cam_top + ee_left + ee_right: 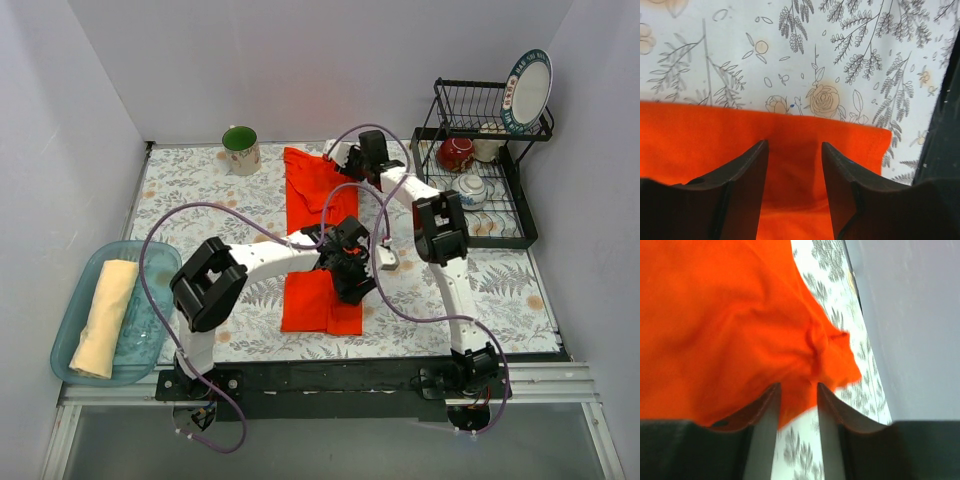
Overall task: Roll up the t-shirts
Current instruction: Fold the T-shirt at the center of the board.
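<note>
Left gripper [793, 145] half open, empty, shirt [700, 135] flat beneath its jaws; right gripper [798, 386] narrowly parted, bunched edge between jaws, hold unclear; risk: cloth slips, roll skews.

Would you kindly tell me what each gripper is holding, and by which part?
The right gripper, jaws narrowly parted, may hold the orange t-shirt by its bunched far edge; the left gripper, jaws open over the cloth, holds nothing.

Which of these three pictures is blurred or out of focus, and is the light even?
Top external view: sharp, evenly lit, only soft shadows. Left wrist view: orange t-shirt and tablecloth print crisp, fingers dark. Right wrist view: the t-shirt blurred, its folds soft.
</note>
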You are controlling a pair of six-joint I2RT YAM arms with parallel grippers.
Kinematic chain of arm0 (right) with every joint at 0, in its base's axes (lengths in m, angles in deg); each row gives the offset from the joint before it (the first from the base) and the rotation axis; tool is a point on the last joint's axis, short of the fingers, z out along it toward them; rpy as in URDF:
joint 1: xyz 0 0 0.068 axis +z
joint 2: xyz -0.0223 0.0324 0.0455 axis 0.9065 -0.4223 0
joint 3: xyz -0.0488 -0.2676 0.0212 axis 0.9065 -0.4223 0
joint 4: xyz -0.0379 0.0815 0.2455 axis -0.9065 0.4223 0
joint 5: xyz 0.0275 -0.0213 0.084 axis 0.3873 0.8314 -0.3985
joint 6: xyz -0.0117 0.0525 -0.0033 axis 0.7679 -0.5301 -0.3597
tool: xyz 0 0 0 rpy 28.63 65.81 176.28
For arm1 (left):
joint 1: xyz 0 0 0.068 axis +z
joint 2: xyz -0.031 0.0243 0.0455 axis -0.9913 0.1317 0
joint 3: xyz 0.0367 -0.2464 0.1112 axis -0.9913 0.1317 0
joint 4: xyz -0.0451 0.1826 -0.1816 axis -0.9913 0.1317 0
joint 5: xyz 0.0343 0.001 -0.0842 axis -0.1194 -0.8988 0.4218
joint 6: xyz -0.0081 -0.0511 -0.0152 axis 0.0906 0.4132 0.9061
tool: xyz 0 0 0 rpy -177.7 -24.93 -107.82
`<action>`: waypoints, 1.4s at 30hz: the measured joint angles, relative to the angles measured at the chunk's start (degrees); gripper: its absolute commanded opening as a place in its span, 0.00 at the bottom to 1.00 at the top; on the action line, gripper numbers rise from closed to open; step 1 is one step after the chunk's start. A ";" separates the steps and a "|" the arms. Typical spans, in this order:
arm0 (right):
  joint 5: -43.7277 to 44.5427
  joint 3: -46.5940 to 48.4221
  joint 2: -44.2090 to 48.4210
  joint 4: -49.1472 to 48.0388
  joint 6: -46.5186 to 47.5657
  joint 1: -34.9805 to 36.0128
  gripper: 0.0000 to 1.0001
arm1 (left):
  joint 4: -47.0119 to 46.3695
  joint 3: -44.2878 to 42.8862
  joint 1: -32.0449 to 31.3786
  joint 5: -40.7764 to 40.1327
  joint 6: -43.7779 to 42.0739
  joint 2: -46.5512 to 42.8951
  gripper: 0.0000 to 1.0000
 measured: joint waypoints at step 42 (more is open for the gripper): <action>-35.34 -100.00 71.12 7.74 -76.63 4.96 0.53 | 1.46 43.58 35.36 12.35 57.42 -35.39 0.50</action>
